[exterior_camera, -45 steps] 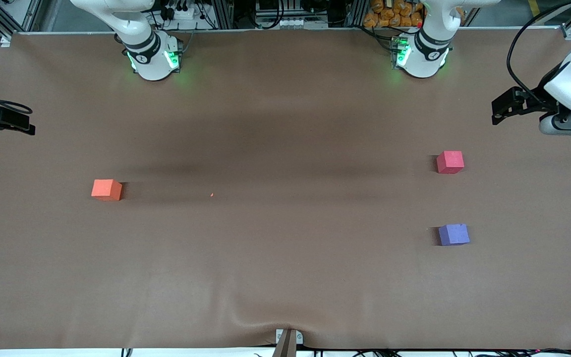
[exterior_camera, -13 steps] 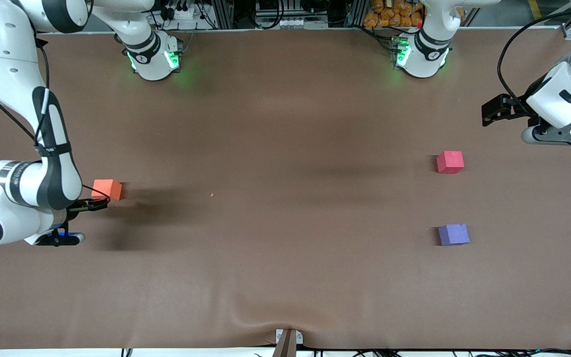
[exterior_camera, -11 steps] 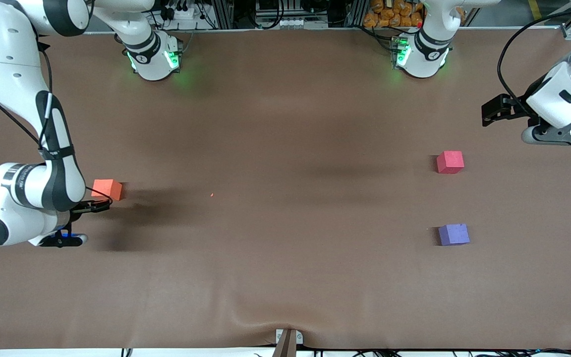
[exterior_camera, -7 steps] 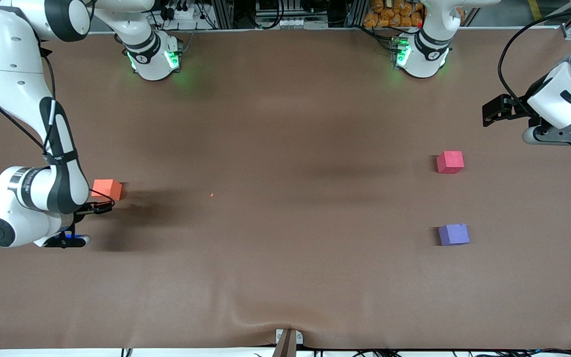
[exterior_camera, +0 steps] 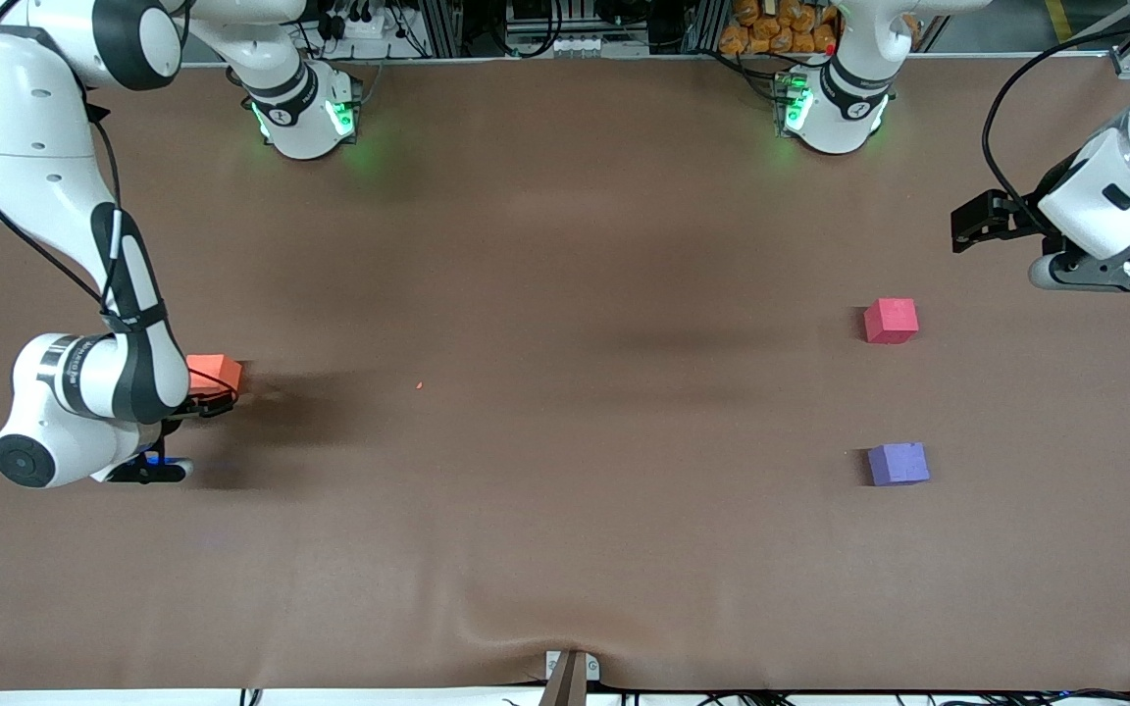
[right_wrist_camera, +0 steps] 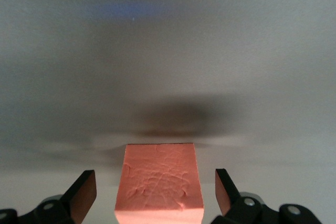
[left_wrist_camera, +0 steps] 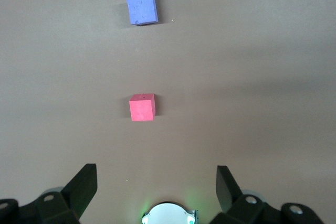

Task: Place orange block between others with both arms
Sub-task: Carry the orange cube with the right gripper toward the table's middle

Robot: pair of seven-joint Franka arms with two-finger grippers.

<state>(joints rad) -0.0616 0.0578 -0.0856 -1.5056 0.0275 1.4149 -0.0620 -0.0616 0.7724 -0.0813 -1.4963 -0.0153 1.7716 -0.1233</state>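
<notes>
The orange block (exterior_camera: 216,373) is seen on the counter (exterior_camera: 565,549) at the right arm's end, between the right gripper's (right_wrist_camera: 156,190) wide jaws, untouched. The left gripper (left_wrist_camera: 156,184) is held wide-jawed above the pinkish-red cube (exterior_camera: 891,321); the purple cube (exterior_camera: 898,464) sits nearer the front camera.

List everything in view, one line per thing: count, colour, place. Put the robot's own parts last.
orange block: one, orange, on the table toward the right arm's end, lined up with the gap between the right gripper's fingers.
pinkish-red cube: one, pinkish-red, toward the left arm's end, farther from the front camera than the purple cube.
purple cube: one, purple, toward the left arm's end, nearer the front camera, apart from the pinkish-red one.
table: one, brown cover, under everything.
right gripper: one, black, open, low at the orange block, fingers on either side and not touching it.
left gripper: one, black, open, in the air over the table's edge at the left arm's end, waiting.
</notes>
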